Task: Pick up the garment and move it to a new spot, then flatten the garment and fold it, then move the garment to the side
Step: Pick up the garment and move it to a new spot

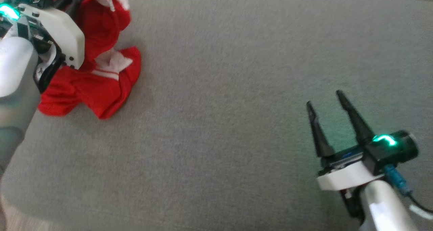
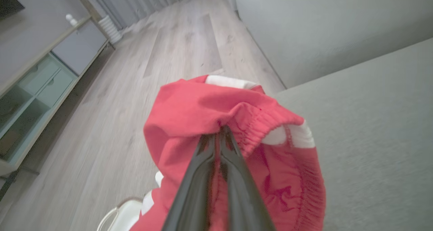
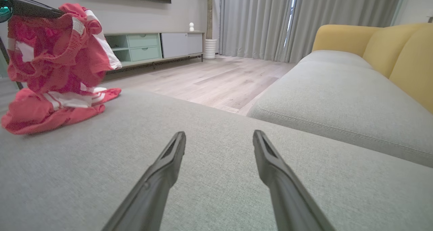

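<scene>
Because the left gripper [image 2: 221,131] nips only the elastic hem of the crumpled red-and-white cloth garment [image 2: 189,112] at its tips — right gripper [image 1: 325,98] wide, empty — it may slip out.

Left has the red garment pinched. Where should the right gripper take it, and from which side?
Probably the gathered elastic waistband of the garment, beside the shut left gripper, approached from the robot's right across the grey cushion. That edge hangs lifted, so the open right gripper can close around it; the lower folds lie crumpled on the cushion.
</scene>
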Controlling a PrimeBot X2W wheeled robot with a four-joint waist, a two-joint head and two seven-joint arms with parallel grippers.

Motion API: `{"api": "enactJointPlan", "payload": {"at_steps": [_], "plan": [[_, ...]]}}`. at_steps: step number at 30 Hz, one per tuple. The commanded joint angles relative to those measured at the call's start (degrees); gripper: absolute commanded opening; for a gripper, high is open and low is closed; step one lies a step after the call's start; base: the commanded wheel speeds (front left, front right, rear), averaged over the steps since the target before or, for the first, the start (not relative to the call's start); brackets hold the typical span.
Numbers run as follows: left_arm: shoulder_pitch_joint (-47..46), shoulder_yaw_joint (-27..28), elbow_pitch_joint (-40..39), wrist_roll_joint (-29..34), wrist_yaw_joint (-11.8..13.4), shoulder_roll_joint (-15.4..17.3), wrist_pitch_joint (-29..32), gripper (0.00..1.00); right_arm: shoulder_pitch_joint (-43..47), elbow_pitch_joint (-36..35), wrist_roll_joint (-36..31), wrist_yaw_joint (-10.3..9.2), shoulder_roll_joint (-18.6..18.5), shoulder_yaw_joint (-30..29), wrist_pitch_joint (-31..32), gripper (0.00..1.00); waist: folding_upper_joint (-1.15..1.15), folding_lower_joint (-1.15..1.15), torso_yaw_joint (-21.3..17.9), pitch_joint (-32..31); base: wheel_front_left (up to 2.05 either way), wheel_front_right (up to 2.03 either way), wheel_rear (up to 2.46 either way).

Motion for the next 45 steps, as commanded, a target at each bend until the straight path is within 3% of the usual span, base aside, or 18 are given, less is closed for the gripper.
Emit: {"api": "enactJointPlan", "payload": {"at_steps": [1, 9, 15, 20, 22, 34, 35, 36, 41, 45], "plan": [[-4.0, 0.8, -2.6, -1.1, 0.1, 3.8, 0.2, 0.0, 0.9, -1.1, 0.7, 0.44, 0.9, 1.8, -0.3, 1.0, 0.0, 0.01, -4.3, -7.0, 0.0, 0.0, 0.0], [-5.5, -4.5, -15.3, -8.6, 0.1, 7.0, 4.5, 0.0, 2.0, 0.9, 4.3, 0.44, 4.4, 6.2, -0.3, 1.0, 0.0, 0.01, -11.7, -15.4, 0.0, 0.0, 0.0], [-5.5, -7.5, -23.1, -11.6, 0.1, 6.0, 3.9, 0.0, 1.4, -0.1, 5.5, 0.44, 5.2, 7.9, -0.3, 1.0, 0.0, 0.01, -18.1, -16.0, 0.0, 0.0, 0.0], [-3.0, -11.6, -26.5, -12.1, 0.1, 3.6, -0.8, 0.0, 0.4, -1.2, 6.3, 0.44, 5.5, 8.1, -0.3, 1.0, 0.0, 0.01, -23.4, -14.2, 0.0, 0.0, 0.0], [0.0, -15.1, -26.1, -10.9, 0.1, 1.8, -3.6, 0.0, -0.5, -1.5, 6.7, 0.44, 5.6, 8.4, -0.3, 1.0, 0.0, 0.01, -26.3, -12.0, 0.0, 0.0, 0.0], [12.2, -17.5, -11.0, -4.9, 0.1, -6.3, -15.1, 0.0, -5.2, -2.7, 8.9, 0.44, 5.7, 12.4, -0.3, 1.0, 0.0, 0.01, -33.9, -3.2, 0.0, 0.0, 0.0], [12.3, -17.5, -9.5, -3.6, 0.1, -6.8, -16.3, 0.33, -5.2, -2.6, 8.9, 0.44, 5.7, 12.3, -0.3, 1.0, 0.0, 0.01, -33.9, -3.2, 0.0, 0.0, 0.0], [12.2, -17.5, -8.1, -2.5, 0.1, -7.5, -17.7, 1.0, -5.0, -2.4, 8.7, 0.44, 5.7, 12.1, -0.3, 1.0, 0.0, 0.01, -33.6, -3.5, 0.0, 0.0, 0.0], [12.4, -15.4, -5.7, -3.0, 0.1, -10.6, -20.0, 1.0, -2.7, -1.3, 8.1, 0.44, 5.7, 10.9, -0.3, 1.0, 0.0, 0.01, -30.1, -7.3, 0.0, 0.0, 0.0], [13.9, -10.2, -8.9, -2.9, 0.2, -10.9, -20.2, 1.0, 0.0, -1.2, 8.7, 0.44, 5.7, 9.4, -0.3, 1.0, 0.0, 0.01, -25.6, -12.4, 0.0, 0.0, 0.0]]}}
